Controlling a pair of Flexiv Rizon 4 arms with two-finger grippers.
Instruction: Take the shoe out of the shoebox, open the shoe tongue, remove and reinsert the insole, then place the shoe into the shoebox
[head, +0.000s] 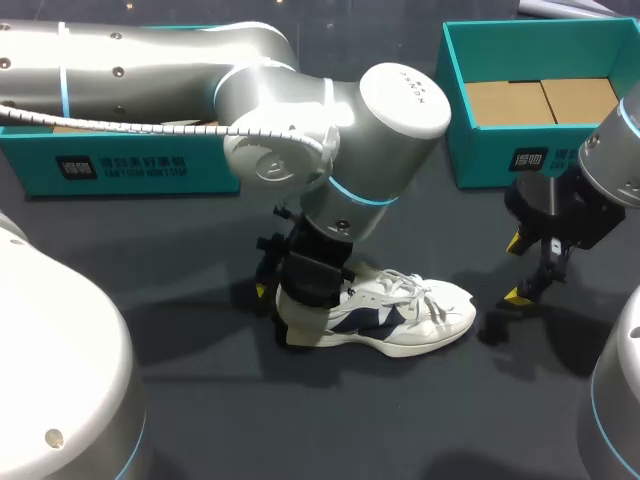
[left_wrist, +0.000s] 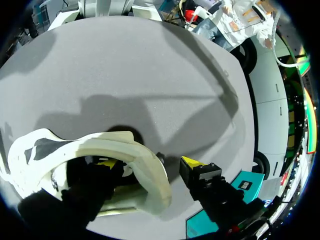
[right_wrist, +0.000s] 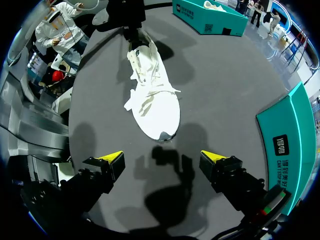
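Observation:
A white shoe with navy panels lies on its sole on the dark table, toe pointing right. My left gripper is at its heel. In the left wrist view the left gripper straddles the white heel collar: one yellow fingertip is inside the shoe, the other outside with a small gap, so it is open. My right gripper hangs open just right of the toe. From its wrist, the right gripper holds nothing and the shoe lies ahead.
An open teal shoebox with a cardboard bottom stands at the back right, also seen as the teal shoebox beside my right gripper. A second teal box stands at the back left behind my left arm.

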